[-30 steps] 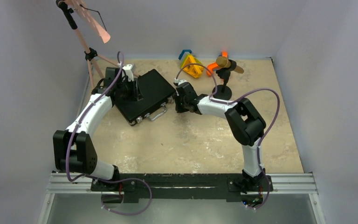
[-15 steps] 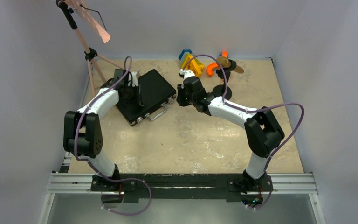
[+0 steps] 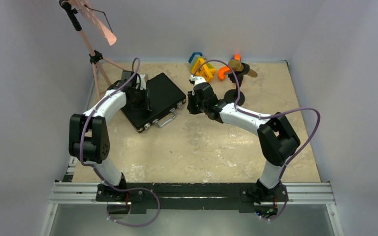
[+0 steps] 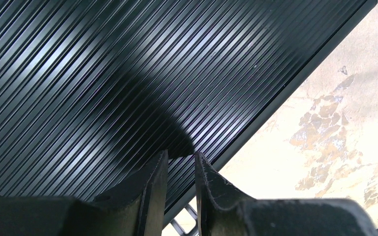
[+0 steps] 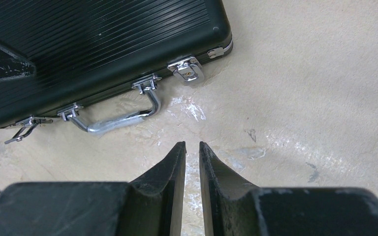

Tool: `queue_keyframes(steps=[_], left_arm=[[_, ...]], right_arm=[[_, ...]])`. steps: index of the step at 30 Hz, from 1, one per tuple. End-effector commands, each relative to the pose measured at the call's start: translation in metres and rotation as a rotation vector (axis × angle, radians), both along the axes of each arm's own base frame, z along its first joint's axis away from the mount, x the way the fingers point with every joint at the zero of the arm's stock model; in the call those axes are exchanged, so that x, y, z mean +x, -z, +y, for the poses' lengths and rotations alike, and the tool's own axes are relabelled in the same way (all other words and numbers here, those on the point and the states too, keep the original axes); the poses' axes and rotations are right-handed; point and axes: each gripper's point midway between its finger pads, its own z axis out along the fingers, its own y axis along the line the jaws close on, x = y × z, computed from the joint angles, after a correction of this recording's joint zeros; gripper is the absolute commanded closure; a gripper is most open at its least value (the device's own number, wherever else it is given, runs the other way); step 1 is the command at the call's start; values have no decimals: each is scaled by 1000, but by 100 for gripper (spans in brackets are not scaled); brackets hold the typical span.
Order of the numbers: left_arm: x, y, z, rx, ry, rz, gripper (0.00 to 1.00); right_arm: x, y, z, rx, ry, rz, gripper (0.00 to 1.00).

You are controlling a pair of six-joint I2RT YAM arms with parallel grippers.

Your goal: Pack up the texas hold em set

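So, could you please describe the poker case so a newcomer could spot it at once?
Far left on the beige table, beside the pink tripod, lies a flat black briefcase under the left gripper. Its ribbed lid, silver latches and handle set it apart from the coloured toys and microphone nearby.

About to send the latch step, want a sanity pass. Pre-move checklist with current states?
1. Briefcase lid down: ok, closed.
2. Left gripper pressing the ribbed lid: cannot tell; tips are at it near one edge, contact is unclear.
3. Right gripper clear: ok, apart from the case, aimed near the handle, nothing between its fingers.
4. Corner latch fastened: cannot tell.
5. Second latch fastened: not ok, its clasp sticks out from the case.
6. Contents packed: cannot tell, case shut.
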Motion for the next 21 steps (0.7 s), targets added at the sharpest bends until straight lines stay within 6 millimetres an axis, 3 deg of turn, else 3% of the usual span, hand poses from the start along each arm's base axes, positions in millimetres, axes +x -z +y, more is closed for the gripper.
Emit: queue_keyframes(steps=[1,14,21], left_arm=[[-4,14,5,61,-6,61,69],[-22,43,5,264,61,169,70],[-11,8,-8,189,53,31,70]], right_arm=[[4,-21,0,41,20,-49,79],[4,-7,4,75,32,-38,79],[3,-12,4,86,30,-45,79]])
